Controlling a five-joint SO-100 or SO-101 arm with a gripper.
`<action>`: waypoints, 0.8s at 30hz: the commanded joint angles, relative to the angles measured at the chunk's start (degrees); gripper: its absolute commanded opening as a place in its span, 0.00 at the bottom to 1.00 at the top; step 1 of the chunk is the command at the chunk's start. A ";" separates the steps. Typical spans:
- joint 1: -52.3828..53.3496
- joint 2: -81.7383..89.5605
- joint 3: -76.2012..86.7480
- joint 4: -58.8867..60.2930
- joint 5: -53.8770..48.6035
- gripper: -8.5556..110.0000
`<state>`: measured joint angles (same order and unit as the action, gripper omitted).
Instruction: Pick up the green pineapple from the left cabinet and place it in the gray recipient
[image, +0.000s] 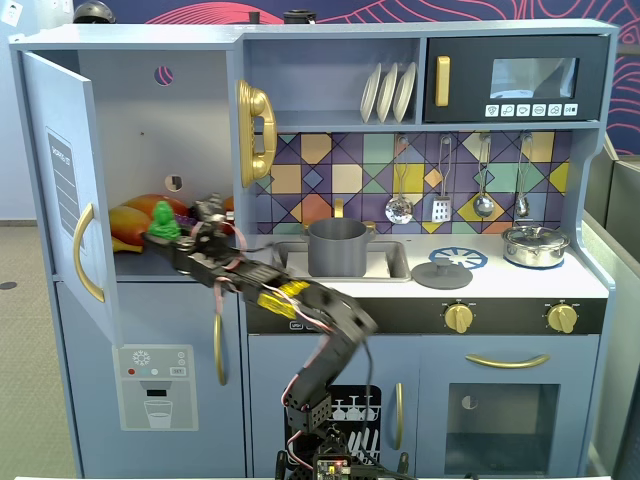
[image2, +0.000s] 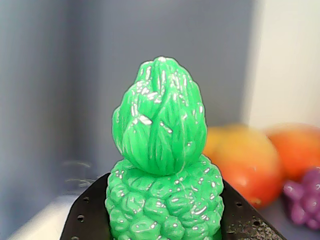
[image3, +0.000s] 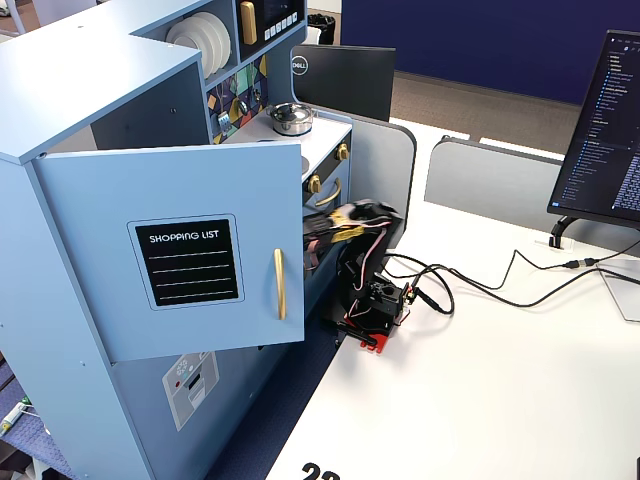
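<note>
The green pineapple (image: 163, 220) is held upright in my gripper, lifted off the shelf of the left cabinet (image: 140, 130). The cabinet door (image: 60, 180) is swung open. My gripper (image: 166, 238) reaches into the cabinet from the right and is shut on the pineapple's bumpy body. In the wrist view the pineapple (image2: 162, 165) fills the middle, with a black finger (image2: 92, 215) pressed against each side of my gripper (image2: 162, 222). The gray recipient (image: 337, 247) stands in the sink, to the right of the cabinet. In a fixed view the open door (image3: 190, 250) hides the gripper and pineapple.
Orange and yellow toy fruits (image: 140, 222) and a purple grape bunch (image2: 305, 197) lie behind the pineapple. A gold phone (image: 255, 130) hangs on the cabinet's right wall. A flat gray lid (image: 442, 272) and a silver lidded pot (image: 535, 243) sit on the counter.
</note>
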<state>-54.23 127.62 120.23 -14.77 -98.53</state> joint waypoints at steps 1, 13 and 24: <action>-0.79 19.34 6.86 -0.62 -2.55 0.07; 19.42 44.30 14.50 -5.01 -2.90 0.07; 52.56 39.11 9.05 -1.32 16.96 0.07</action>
<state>-10.63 170.86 134.38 -17.93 -88.24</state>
